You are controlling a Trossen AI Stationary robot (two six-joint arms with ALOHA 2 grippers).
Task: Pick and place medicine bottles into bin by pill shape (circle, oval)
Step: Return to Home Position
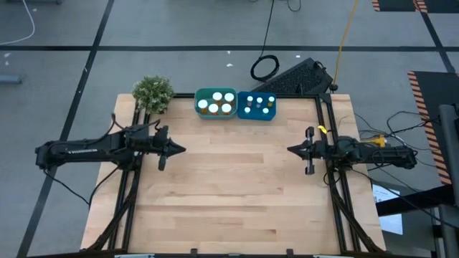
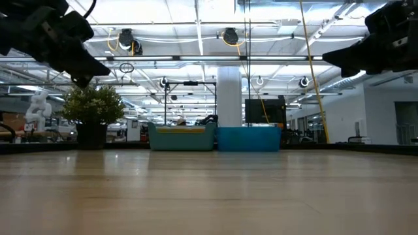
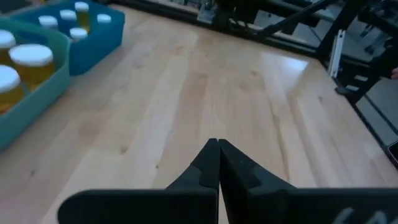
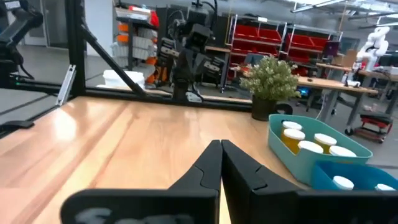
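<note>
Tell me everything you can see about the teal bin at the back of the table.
The teal bin is a small, open-topped tub that looks like plastic, with rounded corners. It stands upright at the table's far edge, side by side with a blue bin, apparently touching it, and a potted plant stands on its other side. Inside stand five wide medicine bottles, orange with white caps, upright and close together. Both grippers are well clear of it.

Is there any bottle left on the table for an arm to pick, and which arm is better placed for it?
Neither. All bottles sit in the teal bin and blue bin. Left gripper and right gripper are shut, symmetric.
</note>
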